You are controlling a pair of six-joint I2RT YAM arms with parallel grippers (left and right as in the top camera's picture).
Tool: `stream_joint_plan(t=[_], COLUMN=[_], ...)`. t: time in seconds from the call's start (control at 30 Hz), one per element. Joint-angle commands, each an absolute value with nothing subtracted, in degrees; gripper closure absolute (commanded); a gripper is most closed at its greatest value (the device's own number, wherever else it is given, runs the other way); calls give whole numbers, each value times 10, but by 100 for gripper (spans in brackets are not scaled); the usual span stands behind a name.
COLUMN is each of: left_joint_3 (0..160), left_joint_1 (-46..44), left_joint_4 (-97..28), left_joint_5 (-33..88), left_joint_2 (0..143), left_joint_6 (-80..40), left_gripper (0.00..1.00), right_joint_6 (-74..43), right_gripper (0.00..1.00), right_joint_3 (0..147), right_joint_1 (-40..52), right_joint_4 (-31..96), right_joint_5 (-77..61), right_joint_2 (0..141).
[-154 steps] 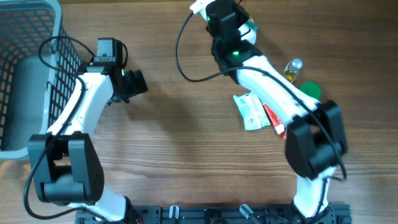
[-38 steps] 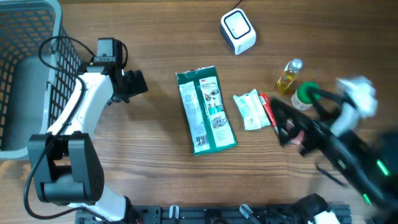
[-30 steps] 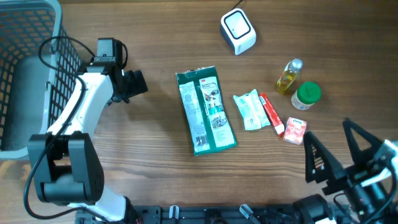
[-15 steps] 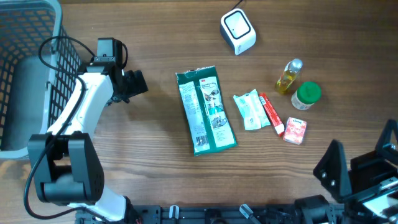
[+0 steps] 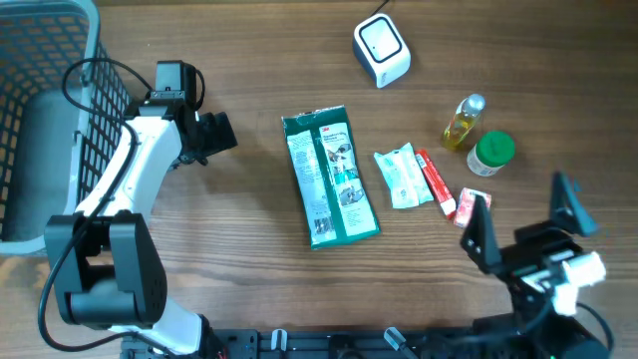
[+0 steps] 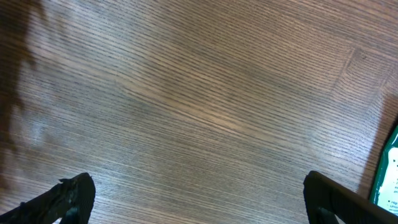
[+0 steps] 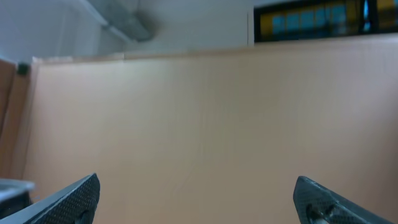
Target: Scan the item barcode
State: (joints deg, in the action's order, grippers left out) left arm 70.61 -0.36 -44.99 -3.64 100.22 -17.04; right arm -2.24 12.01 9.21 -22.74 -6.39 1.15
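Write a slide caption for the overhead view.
Left tool and right tool open and empty; green package lies mid-table, white scanner beyond it, wire basket at far left.

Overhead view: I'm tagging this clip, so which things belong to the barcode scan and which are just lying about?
For the job:
- white scanner
- green packet, already taken to the scanner and put back down
- pink box, probably the next item to scan

Just lying about:
- white sachet
- red tube
- oil bottle
- green-lidded jar
- wire basket
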Motion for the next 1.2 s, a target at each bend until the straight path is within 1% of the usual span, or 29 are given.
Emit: stream_joint_plan(t=[0.0,0.17,0.2,0.27,0.5,1.17], left_joint_3=[709,709,709,709,709,709], left_joint_1=[-3,-3,-3,-3,-3,-3], left_joint_4=[-450,-450,-450,-450,-450,-450], left_joint_5=[-44,-44,-44,-44,-44,-44], left_joint_2=[1001,1001,1001,1001,1001,1001], left_joint_6=[-169,-169,-169,-169,-169,-169], left_gripper=[0,0,0,0,0,0], right_joint_6=[-17,-17,-18,-20,-15,-1], right_gripper=[0,0,2,0,0,0], right_joint_3=[75,18,4,3,3,3], right_joint_1=[89,89,89,89,89,77], right_joint_4=[-230,-230,-230,-185,-1,0], right_joint_5=[-58,-40,-39,-38,-33,-32], right_joint_2=[2,2,2,2,2,2])
